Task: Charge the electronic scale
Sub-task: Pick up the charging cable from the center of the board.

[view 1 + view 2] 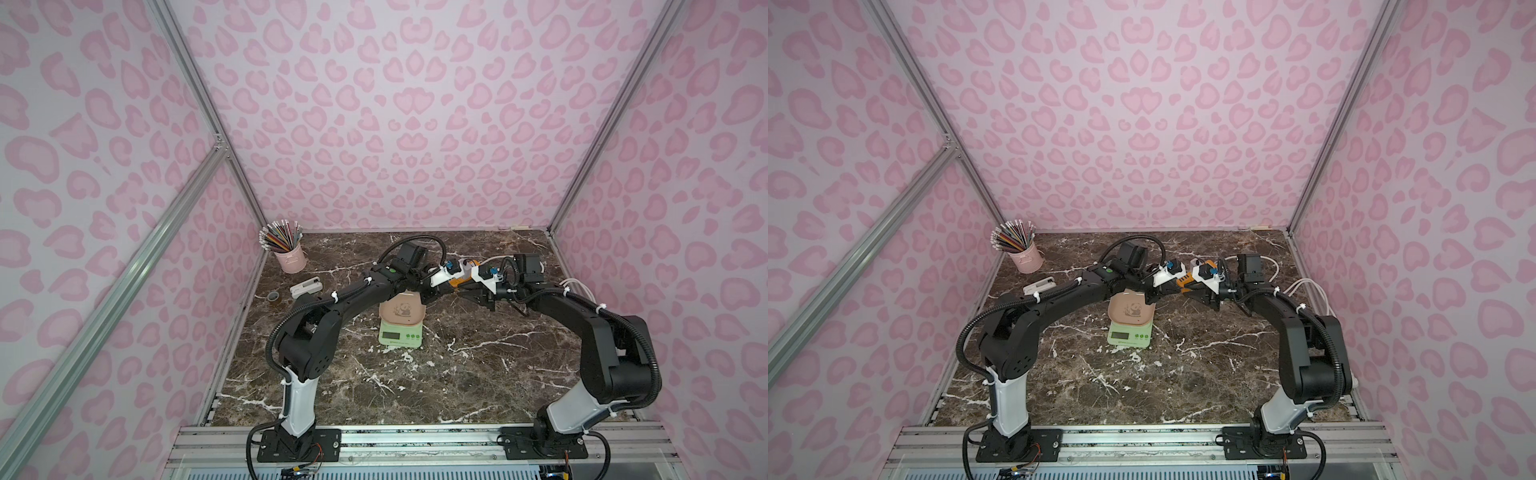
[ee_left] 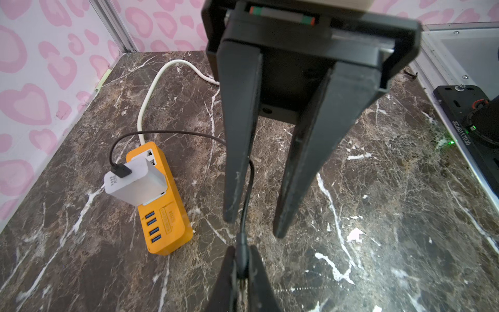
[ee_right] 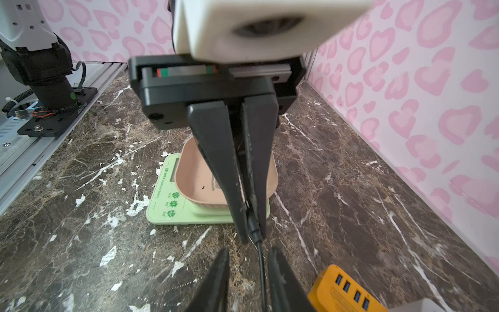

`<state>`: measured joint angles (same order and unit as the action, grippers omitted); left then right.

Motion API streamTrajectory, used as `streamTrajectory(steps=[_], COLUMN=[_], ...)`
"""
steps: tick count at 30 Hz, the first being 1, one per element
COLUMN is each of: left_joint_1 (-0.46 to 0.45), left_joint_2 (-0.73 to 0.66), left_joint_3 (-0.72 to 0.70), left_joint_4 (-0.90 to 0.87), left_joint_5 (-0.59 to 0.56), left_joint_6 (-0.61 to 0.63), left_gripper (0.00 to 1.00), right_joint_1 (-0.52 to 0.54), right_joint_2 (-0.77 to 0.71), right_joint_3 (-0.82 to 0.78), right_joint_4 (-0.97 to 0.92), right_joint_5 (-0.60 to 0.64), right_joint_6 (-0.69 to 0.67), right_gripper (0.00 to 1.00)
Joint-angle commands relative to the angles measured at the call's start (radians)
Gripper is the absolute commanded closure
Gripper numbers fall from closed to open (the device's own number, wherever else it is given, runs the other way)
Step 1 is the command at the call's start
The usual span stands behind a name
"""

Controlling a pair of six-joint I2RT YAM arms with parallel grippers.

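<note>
While the electronic scale [image 1: 401, 328] sits on the marble table [image 1: 457, 374], just below centre in both top views, the left gripper [image 3: 253, 235], just upper right of it, pinches a black cable [image 2: 151, 132]. The right gripper [image 2: 255, 227] straddles that cable, jaws narrowly apart, near the orange power strip [image 2: 167, 229].

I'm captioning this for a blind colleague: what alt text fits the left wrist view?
The left end effector pinches a black cable that passes through the open right end effector to a white charger plugged into an orange power strip on a marble table.
</note>
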<state>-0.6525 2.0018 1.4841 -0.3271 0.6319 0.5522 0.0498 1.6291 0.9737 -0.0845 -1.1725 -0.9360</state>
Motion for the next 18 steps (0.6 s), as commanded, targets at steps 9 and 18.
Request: streamTrajectory(steps=[9,18], left_joint_1=[-0.007,-0.009], left_joint_2=[0.01,0.02], left_joint_3=[0.031,0.042], left_joint_4=[-0.013,-0.023], left_joint_5=[0.011,0.006], left_joint_6=[0.021,0.027], left_gripper=[0.92,0.92], right_joint_1=[0.008,0.009], right_joint_2=[0.017,0.009], right_joint_3=[0.042,0.037], right_joint_4=[-0.032,-0.033], right_joint_5=[-0.016,-0.026], right_joint_6=[-0.049,-0.054], right_gripper=[0.81,0.82])
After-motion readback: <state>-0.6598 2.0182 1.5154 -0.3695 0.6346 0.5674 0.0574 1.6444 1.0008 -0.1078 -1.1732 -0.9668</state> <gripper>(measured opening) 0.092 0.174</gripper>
